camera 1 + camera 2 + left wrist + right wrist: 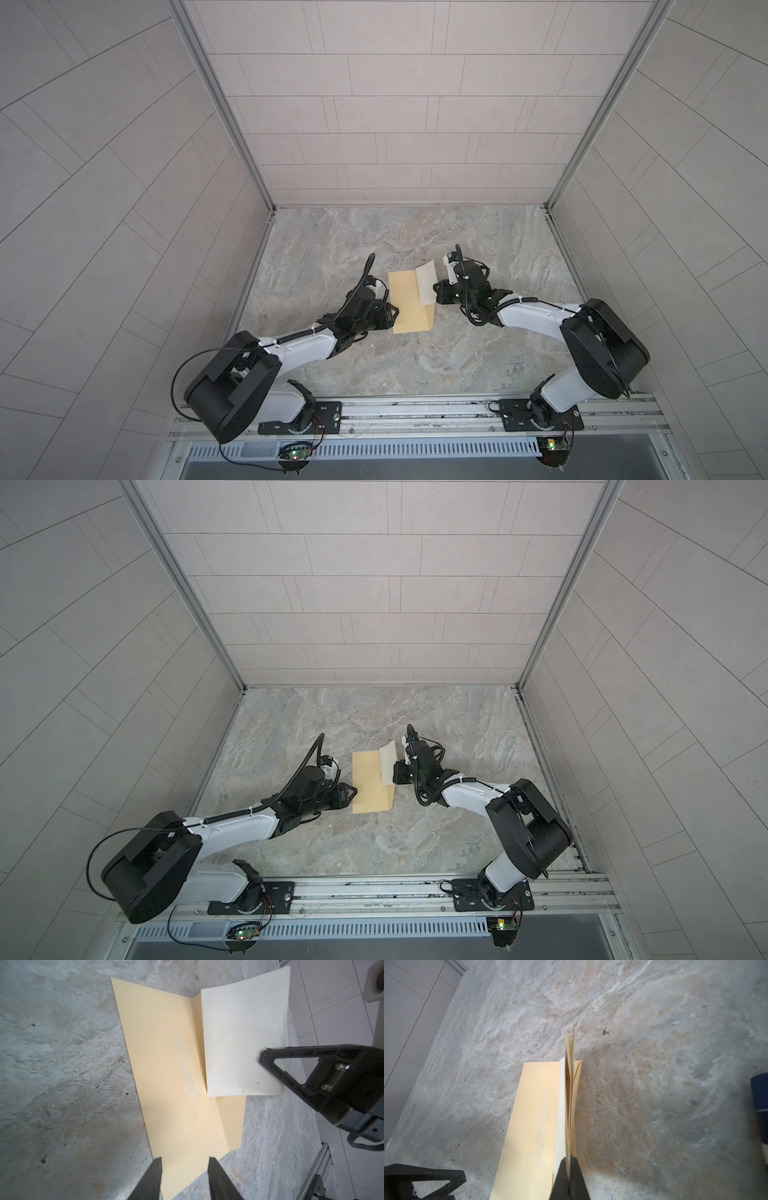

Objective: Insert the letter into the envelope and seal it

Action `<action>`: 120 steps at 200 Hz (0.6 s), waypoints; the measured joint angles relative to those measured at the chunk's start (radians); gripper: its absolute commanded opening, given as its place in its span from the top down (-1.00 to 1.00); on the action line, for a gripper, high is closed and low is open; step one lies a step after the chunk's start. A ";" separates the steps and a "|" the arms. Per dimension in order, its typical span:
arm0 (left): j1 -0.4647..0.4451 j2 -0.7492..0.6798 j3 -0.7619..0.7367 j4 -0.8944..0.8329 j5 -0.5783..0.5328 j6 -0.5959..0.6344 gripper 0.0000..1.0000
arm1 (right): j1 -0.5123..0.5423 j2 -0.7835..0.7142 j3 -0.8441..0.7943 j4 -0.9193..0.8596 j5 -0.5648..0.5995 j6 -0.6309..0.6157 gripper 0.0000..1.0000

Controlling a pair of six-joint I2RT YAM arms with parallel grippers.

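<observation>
**Letter on edge at the envelope's flap crease, insertion pending**

Grey tiled walls (pixel 374 104) on three sides, marbled stone bench (pixel 374 232) below. Open bench all round the work, walls well apart.

Mid-bench, lying flat: plain mustard-tan paper envelope (pixel 405 309), a long narrow rectangle. Long axis running away from the arm bases. Flap (pixel 230 1122) open and tilted up along the long side facing the right arm, so the mouth probably opens that way.

Pale beige paper letter (pixel 243 1043) standing on edge over the far half of that side, roughly parallel to the envelope's long axis. Lower edge down at the flap crease. Inside the pocket or only resting there: cannot tell. Several layers visible edge-on in the right wrist view, so likely folded. No border visible on the face in view.

Right pincer (pixel 568 1157) clenched on the letter's edge away from the envelope, so nearer to it by far.

Left pincer (pixel 185 1159) low at the near end of the envelope's opposite long side. Jaws apart, nothing pinched as far as visible. Touching the paper or not: cannot tell.

Judged next: push toward the left arm, across the long axis, with the letter laid flatter first. Likely snags: the flap, the far corner overshooting the mouth, or the envelope sliding away unless held by the left.
</observation>
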 measured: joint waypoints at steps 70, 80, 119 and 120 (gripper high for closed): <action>0.000 0.066 -0.028 0.042 -0.003 0.002 0.25 | -0.001 0.018 0.001 0.000 -0.016 0.028 1.00; 0.000 0.068 -0.032 0.042 -0.006 0.003 0.25 | -0.001 0.018 0.001 0.000 -0.016 0.029 1.00; 0.000 0.064 -0.038 0.043 -0.029 0.005 0.24 | -0.001 0.018 0.007 -0.010 -0.016 0.029 1.00; 0.000 0.064 -0.038 0.043 -0.029 0.004 0.24 | -0.001 0.018 0.007 -0.010 -0.016 0.029 1.00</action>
